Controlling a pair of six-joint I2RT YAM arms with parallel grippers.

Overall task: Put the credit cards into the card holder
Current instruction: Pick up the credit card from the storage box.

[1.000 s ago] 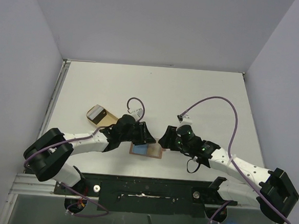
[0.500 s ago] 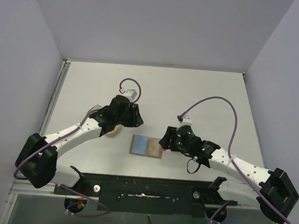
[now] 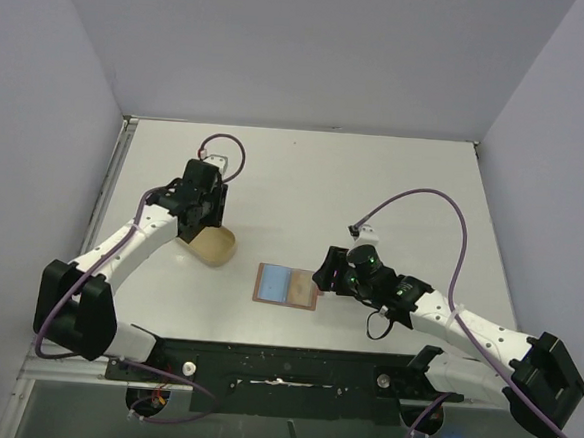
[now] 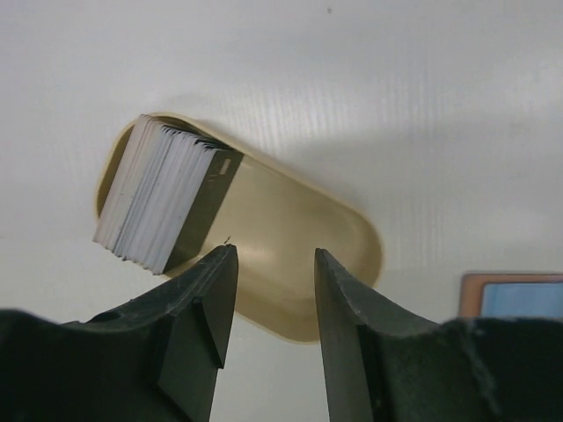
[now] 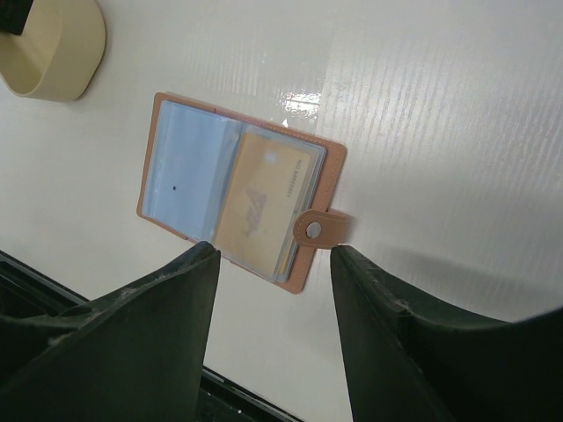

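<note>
Swung leftward off the reddish-brown leather-look folding card holder, the left hand hovers spread and empty over a pale tan oval case holding a stack of grey-white plastic cards. On the white desk the card holder lies open, with a light blue card and a gold card in its sleeves; the right hand is spread above it

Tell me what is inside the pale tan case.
A stack of cards sits on edge at one end of the tan case; the rest looks bare. Inner cards' faces are hidden by their neighbours.
</note>
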